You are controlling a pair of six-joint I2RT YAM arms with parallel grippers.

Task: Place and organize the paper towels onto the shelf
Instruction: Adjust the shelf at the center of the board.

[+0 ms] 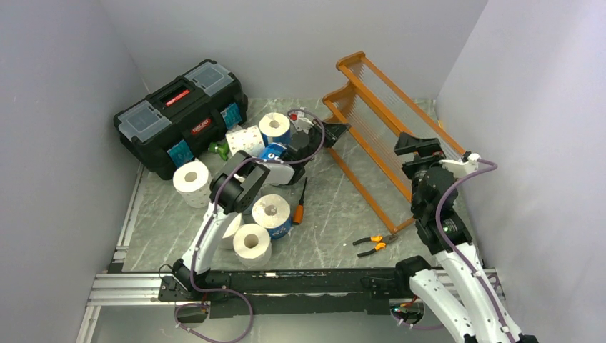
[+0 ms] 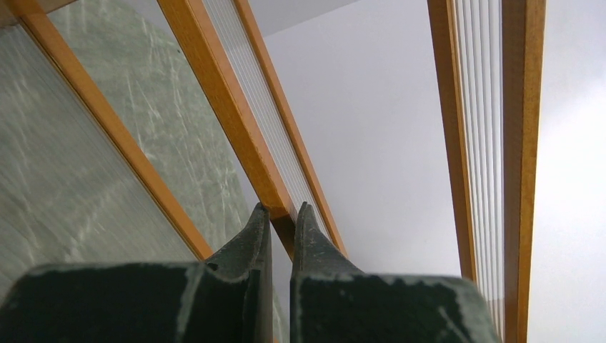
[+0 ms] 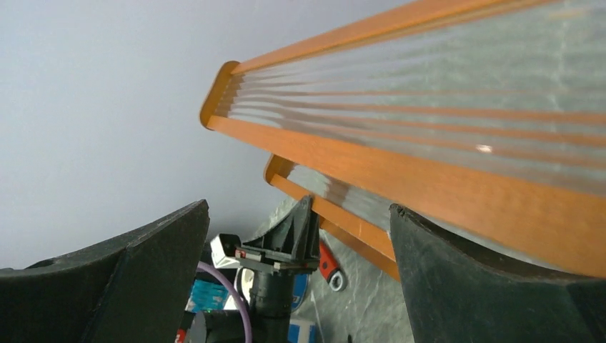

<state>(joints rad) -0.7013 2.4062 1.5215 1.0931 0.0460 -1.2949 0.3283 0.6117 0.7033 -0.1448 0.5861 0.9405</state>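
Note:
The orange-brown shelf (image 1: 386, 121) stands upright at the back right, with its slatted tiers facing up. My left gripper (image 1: 341, 131) reaches to the shelf's left end. In the left wrist view the gripper (image 2: 281, 209) is nearly shut, with a wooden rail (image 2: 236, 114) between its tips. My right gripper (image 1: 414, 145) is open beside the shelf's right part. In the right wrist view the gripper (image 3: 299, 206) is spread wide under a rail (image 3: 429, 179). Paper towels stand on the floor at the left: white rolls (image 1: 191, 179) (image 1: 251, 243) and blue-wrapped rolls (image 1: 272, 213) (image 1: 274, 128).
A black toolbox (image 1: 179, 114) stands at the back left. An orange-handled screwdriver (image 1: 300, 207) and pliers (image 1: 375, 244) lie on the marbled floor between the rolls and the shelf. A small green object (image 1: 218, 148) sits by the toolbox. Grey walls close in on three sides.

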